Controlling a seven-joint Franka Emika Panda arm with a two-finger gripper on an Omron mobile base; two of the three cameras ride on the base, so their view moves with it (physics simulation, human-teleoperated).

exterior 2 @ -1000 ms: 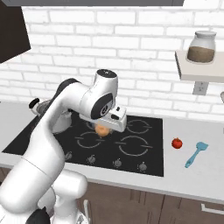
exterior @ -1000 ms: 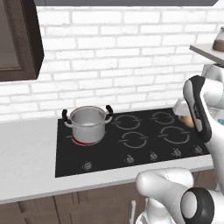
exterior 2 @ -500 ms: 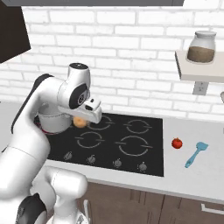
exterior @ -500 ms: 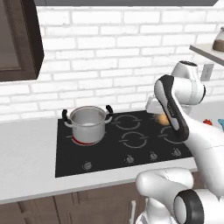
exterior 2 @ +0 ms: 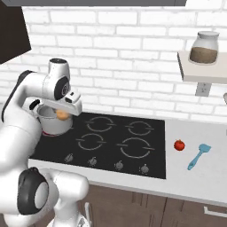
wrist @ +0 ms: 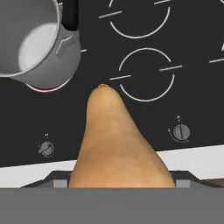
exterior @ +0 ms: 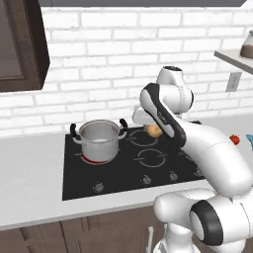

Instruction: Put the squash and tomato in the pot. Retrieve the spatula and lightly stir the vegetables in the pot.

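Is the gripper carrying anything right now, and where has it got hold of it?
The gripper holds the squash, gripped at its wide end, with the narrow end pointing away from the hand. The finger contact itself is hidden.

Pot [exterior: 99, 143] mouth open above; black handle [wrist: 70, 15] nearest; cooktop [exterior 2: 133, 155] otherwise bare.

A white brick wall [exterior: 99, 64] backs the pale grey surface [exterior: 29, 183] with its black cooktop [exterior 2: 128, 146]. Dark wood cabinets [exterior: 20, 44] hang upper left; a shelf [exterior 2: 201, 73] carries a jar [exterior 2: 205, 46] above an outlet [exterior 2: 203, 88].
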